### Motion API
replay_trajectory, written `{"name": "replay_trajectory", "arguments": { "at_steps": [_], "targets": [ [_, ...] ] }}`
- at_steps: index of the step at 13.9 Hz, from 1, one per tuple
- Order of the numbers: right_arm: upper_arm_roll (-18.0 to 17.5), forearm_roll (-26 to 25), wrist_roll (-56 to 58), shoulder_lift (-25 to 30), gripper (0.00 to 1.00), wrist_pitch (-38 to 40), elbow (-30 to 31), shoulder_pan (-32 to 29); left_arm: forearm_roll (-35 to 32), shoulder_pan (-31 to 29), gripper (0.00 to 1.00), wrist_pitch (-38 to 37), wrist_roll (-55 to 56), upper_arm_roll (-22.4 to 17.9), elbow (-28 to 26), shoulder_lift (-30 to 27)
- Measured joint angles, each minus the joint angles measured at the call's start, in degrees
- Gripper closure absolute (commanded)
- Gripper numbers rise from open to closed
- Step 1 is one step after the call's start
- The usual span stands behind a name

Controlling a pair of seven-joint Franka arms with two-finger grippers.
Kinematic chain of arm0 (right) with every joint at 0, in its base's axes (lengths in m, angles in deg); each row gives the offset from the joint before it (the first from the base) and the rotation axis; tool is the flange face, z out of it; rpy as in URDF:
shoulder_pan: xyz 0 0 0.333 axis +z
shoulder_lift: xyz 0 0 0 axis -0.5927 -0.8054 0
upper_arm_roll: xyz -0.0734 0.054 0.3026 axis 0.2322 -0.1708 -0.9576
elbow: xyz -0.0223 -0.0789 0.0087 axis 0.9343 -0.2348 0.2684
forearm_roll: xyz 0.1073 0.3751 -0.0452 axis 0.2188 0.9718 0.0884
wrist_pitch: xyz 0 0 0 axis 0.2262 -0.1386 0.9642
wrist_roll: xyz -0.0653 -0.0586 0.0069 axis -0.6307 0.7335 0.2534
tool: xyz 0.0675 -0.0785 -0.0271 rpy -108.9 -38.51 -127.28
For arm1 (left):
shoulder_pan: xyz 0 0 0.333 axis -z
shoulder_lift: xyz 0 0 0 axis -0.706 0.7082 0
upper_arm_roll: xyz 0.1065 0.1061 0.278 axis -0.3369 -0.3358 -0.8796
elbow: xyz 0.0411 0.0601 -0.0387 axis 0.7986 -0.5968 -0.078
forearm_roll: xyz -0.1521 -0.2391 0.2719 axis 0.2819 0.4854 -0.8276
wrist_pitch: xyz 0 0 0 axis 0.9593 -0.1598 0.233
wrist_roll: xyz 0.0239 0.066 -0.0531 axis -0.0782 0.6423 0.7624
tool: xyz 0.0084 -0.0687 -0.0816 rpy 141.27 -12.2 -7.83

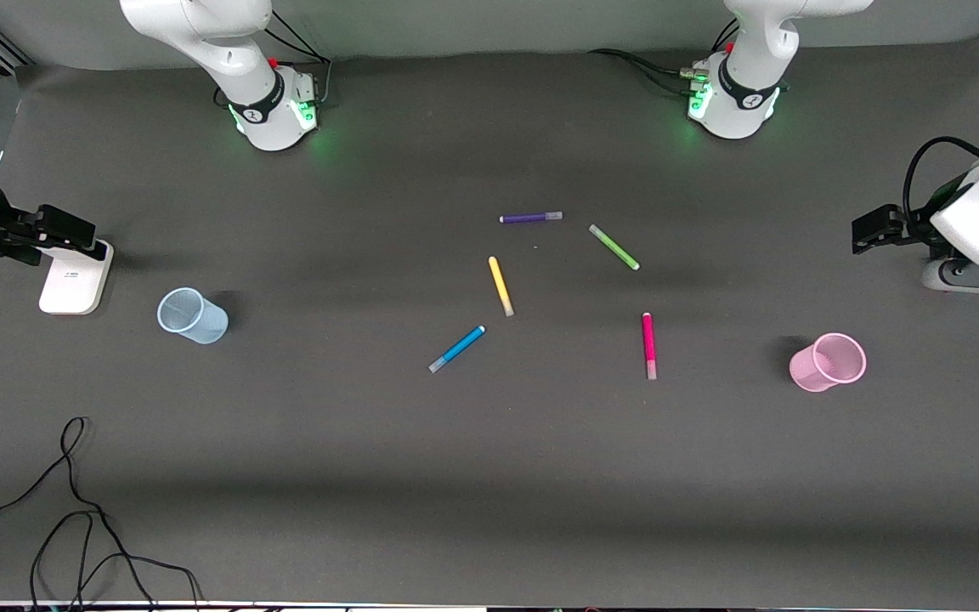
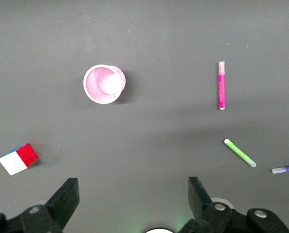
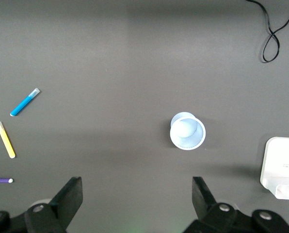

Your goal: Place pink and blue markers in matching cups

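Nothing of the task appears done yet: both cups stand empty and both task markers lie loose on the dark worktop (image 1: 489, 476). Toward the right arm's end stands the pale blue cup (image 1: 192, 315), upright and empty, with a white block (image 1: 75, 276) near it. The right hand (image 3: 137, 196) hangs high above that end, its fingers spread wide and holding nothing; this arm waits. Around the middle lie five markers, well apart from both cups: the blue marker (image 1: 457, 348) lies nearest the front camera, the yellow marker (image 1: 500, 286) just beside it, the purple marker (image 1: 530, 218) farthest, then the green marker (image 1: 613, 247). The pink marker (image 1: 648, 345) lies nearer the pink cup (image 1: 828, 362), which stands upright and empty toward the left arm's end. The left hand (image 2: 134, 199) hangs above that end, released and empty, also waiting. A coloured cube (image 2: 19, 158) shows only in the left wrist view. Both picks and both placements remain.
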Motion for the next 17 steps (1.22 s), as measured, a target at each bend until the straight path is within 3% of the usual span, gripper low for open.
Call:
{"name": "replay_trajectory", "arguments": {
  "at_steps": [10,17],
  "targets": [
    [0.5,-0.4,-2.2,-0.2,0.00,3.1,-0.4,0.0,0.0,0.0,0.00,0.0,-1.1,0.1,0.3,0.0],
    [-0.2,-0.5,-19.0,-3.9,0.00,4.0,-1.6,11.0,0.2,1.7,0.00,0.4,-1.1,1.2,1.0,0.2]
  ]
}}
